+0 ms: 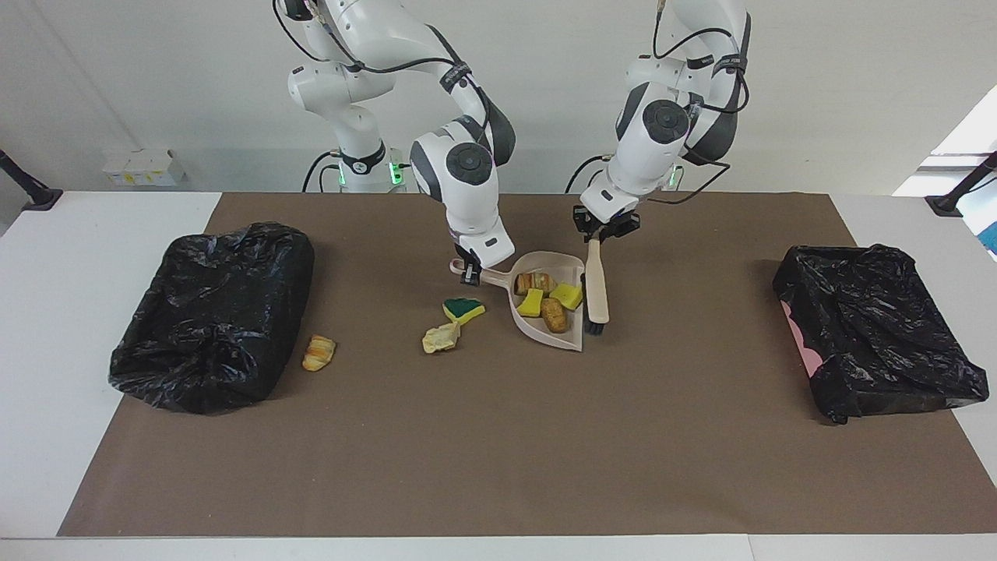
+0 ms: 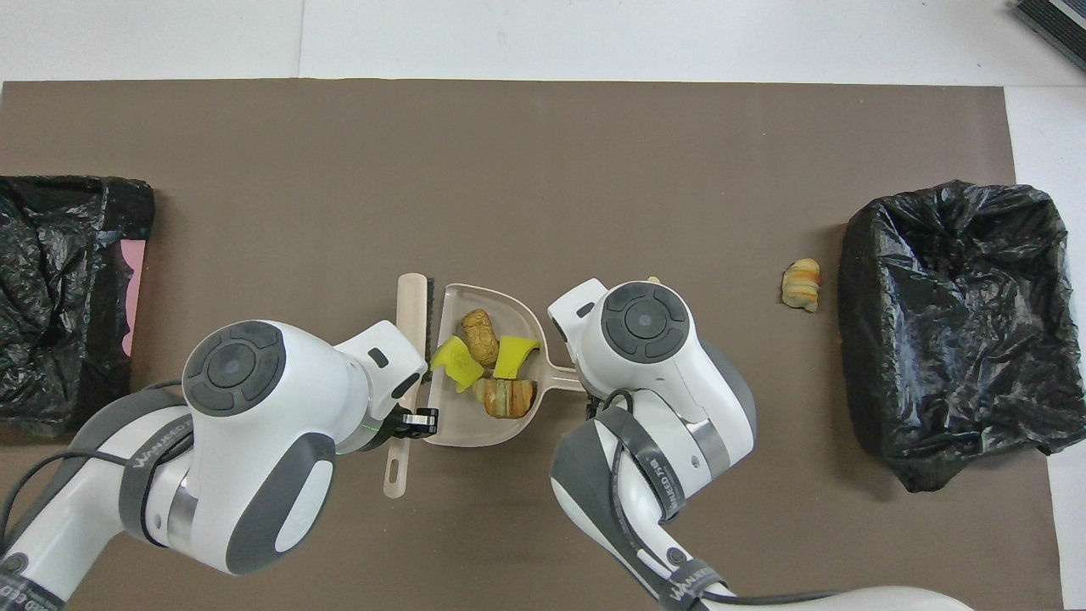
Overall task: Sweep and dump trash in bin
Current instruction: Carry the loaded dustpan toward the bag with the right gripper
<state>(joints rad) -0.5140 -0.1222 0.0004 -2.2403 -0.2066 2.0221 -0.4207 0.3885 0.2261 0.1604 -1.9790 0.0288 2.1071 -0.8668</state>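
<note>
Beige dustpan (image 1: 572, 333) holding four trash bits (image 1: 544, 296), right end effector (image 1: 470, 272) grasping its handle, left end effector (image 1: 598, 231) clenched on brush (image 1: 597, 290), bag-lined bins (image 1: 210, 312) at both ends, brown mat (image 1: 498, 452) covering tabletop (image 1: 70, 280)

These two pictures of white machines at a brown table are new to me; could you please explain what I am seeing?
They are two robot arms, seen once from across the table and once from above. The left hand grips a beige brush. The right hand holds the handle of a beige dustpan, which rests on the mat. In the pan lie two yellow sponge chunks and two pastry lumps. Loose on the mat are a green-and-yellow sponge, a paper wad and another pastry. A bin lined with a black bag stands at each end.
</note>
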